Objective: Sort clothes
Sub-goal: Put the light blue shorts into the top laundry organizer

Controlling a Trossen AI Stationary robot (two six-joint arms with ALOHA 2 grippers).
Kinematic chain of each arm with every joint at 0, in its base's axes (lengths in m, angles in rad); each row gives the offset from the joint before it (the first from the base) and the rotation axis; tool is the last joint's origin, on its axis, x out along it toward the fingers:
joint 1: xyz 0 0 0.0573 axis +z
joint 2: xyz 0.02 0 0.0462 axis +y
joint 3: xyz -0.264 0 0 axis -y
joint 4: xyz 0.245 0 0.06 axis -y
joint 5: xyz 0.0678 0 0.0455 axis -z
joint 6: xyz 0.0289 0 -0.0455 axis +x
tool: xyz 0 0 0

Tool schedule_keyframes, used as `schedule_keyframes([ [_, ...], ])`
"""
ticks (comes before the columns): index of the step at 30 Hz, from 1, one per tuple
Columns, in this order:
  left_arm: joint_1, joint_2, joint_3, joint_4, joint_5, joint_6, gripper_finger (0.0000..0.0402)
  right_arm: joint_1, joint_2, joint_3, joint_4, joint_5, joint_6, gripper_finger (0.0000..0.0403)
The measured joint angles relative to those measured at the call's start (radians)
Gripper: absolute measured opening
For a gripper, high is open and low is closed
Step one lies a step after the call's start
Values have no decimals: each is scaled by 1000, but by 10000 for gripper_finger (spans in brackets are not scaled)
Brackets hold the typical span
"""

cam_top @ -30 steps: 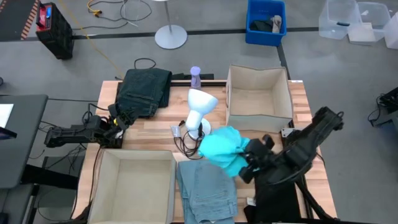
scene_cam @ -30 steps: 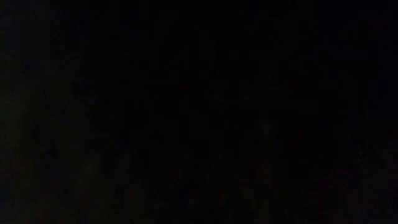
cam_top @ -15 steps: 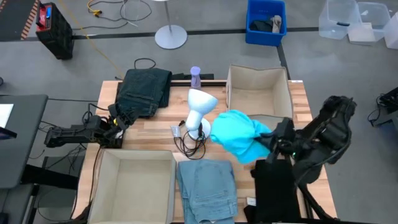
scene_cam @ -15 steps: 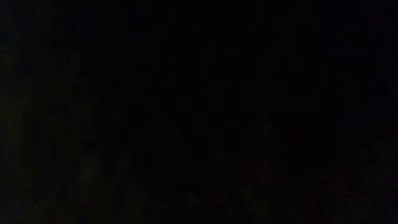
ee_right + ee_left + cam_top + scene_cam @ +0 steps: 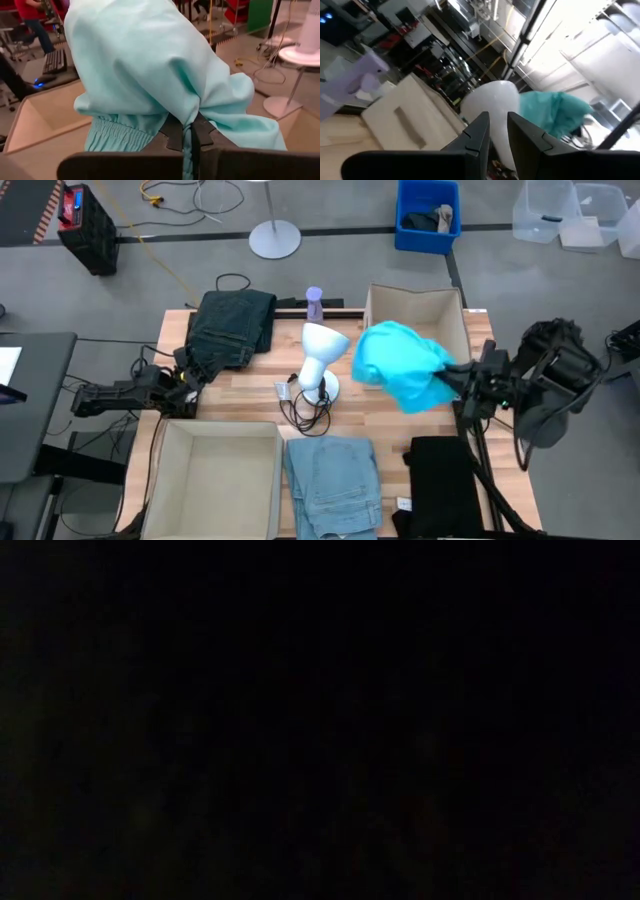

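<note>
Vs 0.5 s ago: teal shirt [image 5: 402, 364] has gone up and back, from table centre-right to hanging over the front-left part of the rear beige box [image 5: 447, 310], partly covering its left wall and front rim. Right arm swung out to the right with it, so the black garment [image 5: 441, 470] at the front-right edge is now fully uncovered. Left arm unchanged.

No readable text or brand anywhere; low view is all black, nothing to get from it.

Right gripper [image 5: 462, 378]: fingers pinched nearly together on a bunched fold of the shirt, cloth squeezed between the tips [image 5: 192, 131] in right wrist view; shirt drapes off them, elastic hem hanging, box interior behind.

Left gripper [image 5: 185, 376]: at table left edge, held up in the air, not touching the dark green trousers [image 5: 233, 325], which lie folded at rear-left. Fingers [image 5: 479, 134] show a narrow gap in left wrist view, nothing between them.

Other stuff: light blue jeans [image 5: 332, 485] flat at front centre, next to the front-left beige box [image 5: 160, 480]. White desk lamp [image 5: 320, 355] mid-table w/ cable at its base, small lilac bottle [image 5: 314, 302] behind it. Lamp head and shirt also seen in left wrist view [image 5: 555, 111].
</note>
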Motion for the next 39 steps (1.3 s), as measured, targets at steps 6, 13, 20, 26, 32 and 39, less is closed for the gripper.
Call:
schedule_keyframes([
  [6,0,49,130,-34,34,125,62,-14,-59,0,-30,22,-36,7],
  [13,0,137,298,-166,34,210,61,-79,-100,0,-81,23,-37,7],
  [20,0,224,384,-187,70,238,61,-139,-119,0,-108,23,-36,7],
  [26,0,282,418,-187,112,238,61,-201,-119,0,-118,23,-36,7],
  [32,0,326,439,-187,157,239,61,-276,-119,0,-122,23,-36,7],
  [39,0,346,453,-181,211,239,61,-347,-119,0,-128,23,-36,7],
])
